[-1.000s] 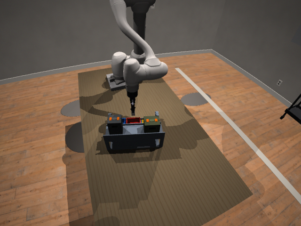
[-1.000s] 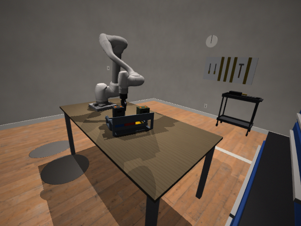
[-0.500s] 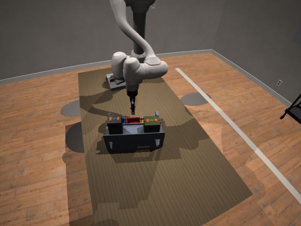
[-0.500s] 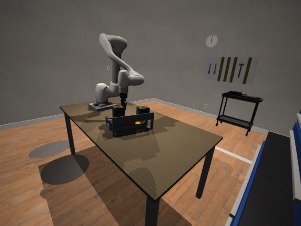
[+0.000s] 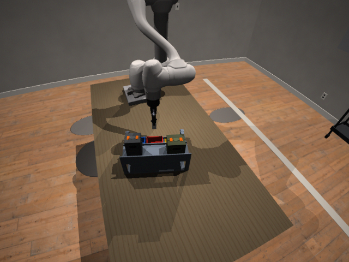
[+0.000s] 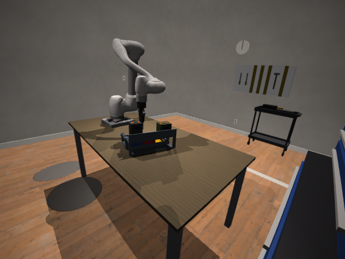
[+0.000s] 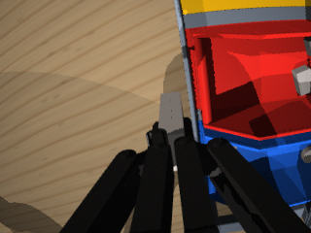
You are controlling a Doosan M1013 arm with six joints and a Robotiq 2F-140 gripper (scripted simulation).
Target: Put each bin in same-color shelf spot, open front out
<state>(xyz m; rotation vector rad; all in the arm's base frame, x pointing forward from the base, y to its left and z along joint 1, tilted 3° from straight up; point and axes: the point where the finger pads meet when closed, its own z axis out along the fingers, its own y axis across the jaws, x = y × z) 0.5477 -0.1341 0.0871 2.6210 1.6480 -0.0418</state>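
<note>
Bins are sitting side by side in the shelf, the red bin (image 5: pixel 154 140) (image 6: pixel 149 142) (image 7: pixel 258 63) standing between the blue bin (image 5: pixel 143 140) (image 6: pixel 136 144) (image 7: pixel 262 167) and the yellow bin (image 5: pixel 165 140) (image 6: pixel 159 140) (image 7: pixel 243 6). The red one is showing grey parts (image 7: pixel 302 82) inside, so its contents are probably being kept in by its raised walls. The colored marks are not showing, so whether each bin is matching its color or sitting centered cannot be told.

Around them the shelf (image 5: pixel 155 163) (image 6: pixel 151 136) (image 7: pixel 190 92) is running its thin front lip past the red bin's front, presumably there for stopping a bin from sliding out. Its top board is bearing a dark box (image 5: pixel 133 148) (image 6: pixel 135 128) and a green box (image 5: pixel 175 146) (image 6: pixel 163 125), perhaps serving as load that is making a knock costly.

Just outside the lip, the gripper (image 5: pixel 154 126) (image 6: pixel 142 120) (image 7: pixel 172 107) is pointing down, its fingers closed together with nothing between them. That narrow shape would be suiting a nudge on a bin's front; if all are seated, backing away over the table (image 5: pixel 197 203) (image 6: pixel 194 172) (image 7: pixel 73 97) is what is remaining.
</note>
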